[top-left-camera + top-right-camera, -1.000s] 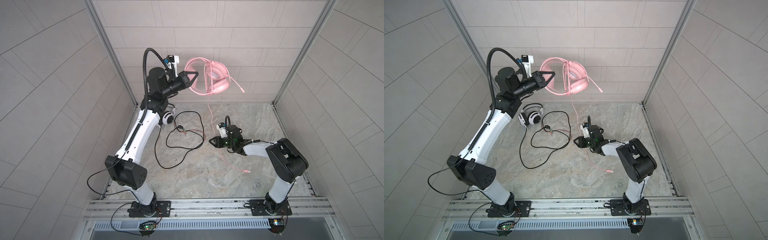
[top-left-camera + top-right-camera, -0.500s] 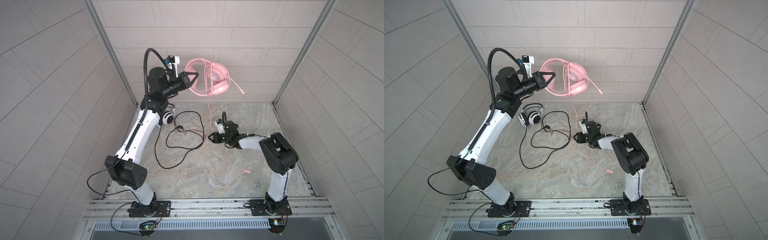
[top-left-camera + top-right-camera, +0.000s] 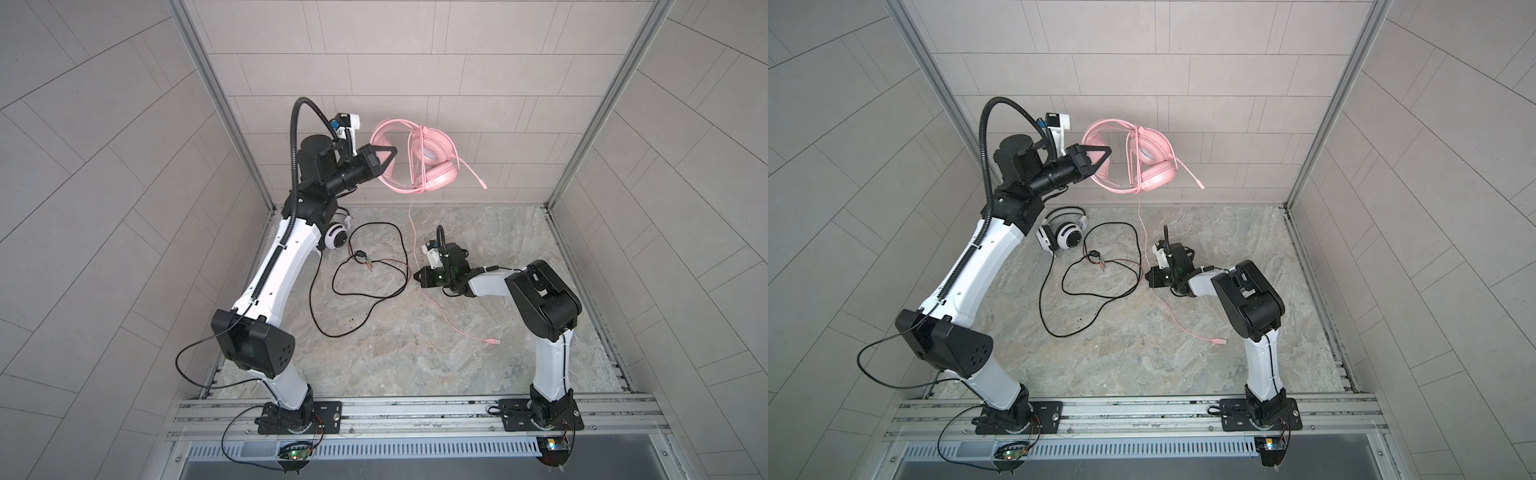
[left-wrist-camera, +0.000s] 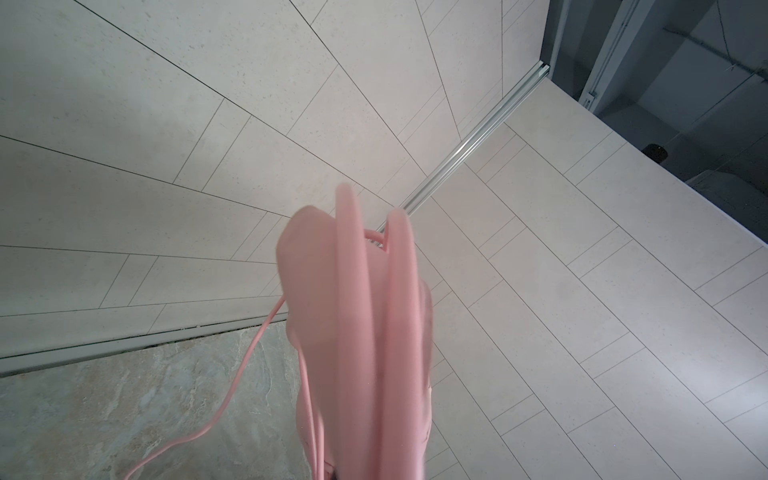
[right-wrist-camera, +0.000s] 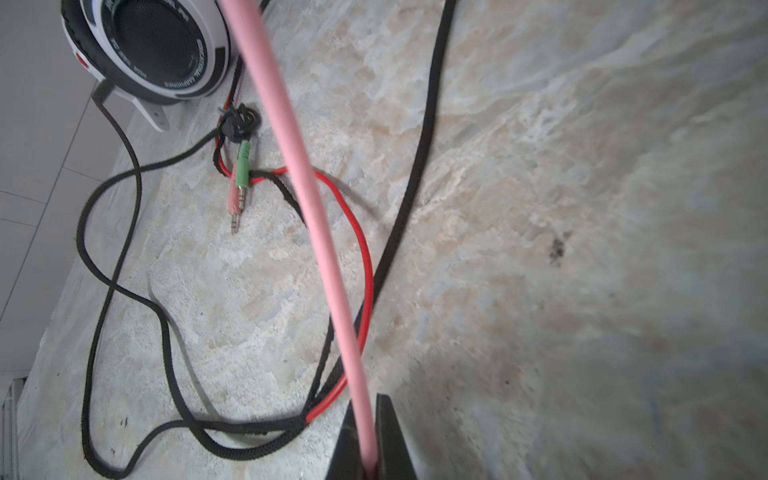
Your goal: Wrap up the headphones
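Partway through, judging from the layout. Holding the pink headset (image 3: pixel 432 166) aloft at the far side, left of centre, with the left jaws clenched on its headband. Pinching the pink cable (image 5: pixel 309 199) with the right jaws, clamped shut low over the middle of the tabletop (image 3: pixel 457 365).

Done so far, as visible in both top views: a few turns of that cable wound across the band beside the ear cups.

Left to wind: the length hanging straight down from the headset, passing through the right jaws and trailing toward the near right, ending at the plug (image 3: pixel 493 341). Probably next: carrying that slack up and around, then securing the end.

Not yet touched: the striped headset (image 3: pixel 1065 239), lying on the tabletop at the far left, with the black cable (image 5: pixel 422 145) sprawled in loose loops just right of it.
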Available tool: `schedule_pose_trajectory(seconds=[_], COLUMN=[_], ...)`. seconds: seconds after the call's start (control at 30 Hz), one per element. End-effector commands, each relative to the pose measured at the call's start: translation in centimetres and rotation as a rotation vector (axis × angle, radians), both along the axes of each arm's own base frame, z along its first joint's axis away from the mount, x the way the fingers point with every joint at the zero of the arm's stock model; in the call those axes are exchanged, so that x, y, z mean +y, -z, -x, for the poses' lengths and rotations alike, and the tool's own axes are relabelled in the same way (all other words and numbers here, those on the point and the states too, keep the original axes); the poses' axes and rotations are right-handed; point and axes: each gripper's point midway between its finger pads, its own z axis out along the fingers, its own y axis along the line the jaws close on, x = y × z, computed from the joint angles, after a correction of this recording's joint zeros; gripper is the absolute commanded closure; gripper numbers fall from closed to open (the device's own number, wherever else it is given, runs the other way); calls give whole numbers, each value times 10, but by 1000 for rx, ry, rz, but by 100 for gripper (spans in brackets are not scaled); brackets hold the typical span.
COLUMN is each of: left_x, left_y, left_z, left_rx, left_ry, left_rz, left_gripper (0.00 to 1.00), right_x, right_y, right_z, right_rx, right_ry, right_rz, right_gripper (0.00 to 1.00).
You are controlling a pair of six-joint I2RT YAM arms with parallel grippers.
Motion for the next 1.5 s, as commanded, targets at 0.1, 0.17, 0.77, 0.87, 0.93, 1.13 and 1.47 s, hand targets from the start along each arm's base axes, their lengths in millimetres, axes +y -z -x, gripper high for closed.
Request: schedule_pose_trajectory(seconds=[0.1, 0.17, 0.77, 0.87, 0.93, 1.13, 1.47], left_x=[18, 24, 52, 55, 56, 59, 71], left_y=[-39, -35, 31, 40, 45, 62, 100], left_z=[-8, -19, -102, -108, -111, -114, -103], left_rx=[-152, -153, -139, -129, -123, -95, -29], left_ry=[-90, -127, -351, -358, -365, -376, -402], left_rz=[32, 29, -143, -178, -192, -250, -399], left_gripper=[100, 100, 100, 100, 100, 100, 100], right_x=[5, 8, 20, 8, -2, -26, -79], right_y=[-25, -36, -167, -184, -193, -207, -261], right_z=[56, 81, 214, 220, 222, 220, 194], right_rx=[-11, -23, -232, -273, -288, -334, -455], right_ry=[-81, -125, -331, -309, -288, -223, -43], right_rz=[60, 106, 146, 147, 154, 201, 243], right_gripper=[98, 98, 100, 100, 100, 100, 100])
